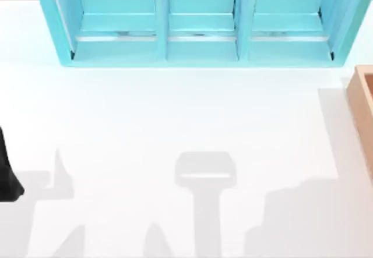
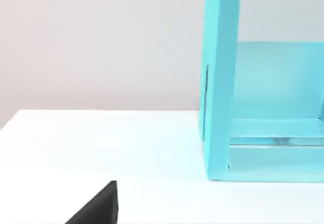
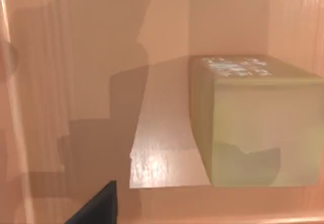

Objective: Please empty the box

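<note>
Fingers of the right gripper [image 3: 96, 206] showed as one dark tip low in the right wrist view; spread couldn't be told, nothing visibly held. It hung inside the box [image 3: 167, 148], probably lining up on the olive block [image 3: 253, 128] resting on the floor beyond. Top view: box [image 1: 362, 95] at 3 o'clock, left arm [image 1: 7, 176] parked at 9, turquoise shelf [image 1: 201, 48] at 12.

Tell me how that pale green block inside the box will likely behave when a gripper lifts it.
The pale green block has flat faces and straight edges, so it probably stays rigid and won't roll. It rests flat on the box floor, so tipping seems unlikely. Its smooth sides may be slippery.
</note>
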### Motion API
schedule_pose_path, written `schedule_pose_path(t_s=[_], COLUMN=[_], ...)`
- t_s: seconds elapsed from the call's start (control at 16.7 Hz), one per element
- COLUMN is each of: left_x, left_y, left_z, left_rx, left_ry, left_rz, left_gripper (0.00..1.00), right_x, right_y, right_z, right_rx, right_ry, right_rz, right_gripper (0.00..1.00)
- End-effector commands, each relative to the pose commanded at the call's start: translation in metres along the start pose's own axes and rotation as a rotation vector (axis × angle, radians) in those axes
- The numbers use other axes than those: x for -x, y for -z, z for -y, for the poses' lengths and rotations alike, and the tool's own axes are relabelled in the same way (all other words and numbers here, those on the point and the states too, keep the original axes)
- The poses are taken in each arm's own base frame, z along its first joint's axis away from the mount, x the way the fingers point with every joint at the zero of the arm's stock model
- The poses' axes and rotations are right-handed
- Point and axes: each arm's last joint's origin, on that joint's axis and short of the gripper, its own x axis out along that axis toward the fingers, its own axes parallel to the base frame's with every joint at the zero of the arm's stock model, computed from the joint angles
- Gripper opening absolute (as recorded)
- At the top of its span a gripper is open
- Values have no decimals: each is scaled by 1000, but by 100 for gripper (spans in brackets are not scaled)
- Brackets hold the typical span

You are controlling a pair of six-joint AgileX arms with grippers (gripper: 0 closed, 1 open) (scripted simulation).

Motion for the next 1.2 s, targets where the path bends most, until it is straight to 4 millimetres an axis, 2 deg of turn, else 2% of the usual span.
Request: schedule_pose_path(t_s=[0.24,0.72,0.84,1.2], left_x=[0,0,0,0], left_y=[0,0,0,0], left_z=[0,0,0,0], left_rx=[0,0,0,0], left_ry=[0,0,0,0], left_rz=[0,0,0,0], left_gripper=[100,100,100,100], right_x=[-5,-10,-26,-91], right_y=[-19,-21,-20,-13], right_z=[17,17,17,16], right_rx=[-3,-2,-4,-3], right_ry=[-37,-42,-44,-37], right_rz=[-119,-132,-138,-120], right_gripper=[100,100,100,100])
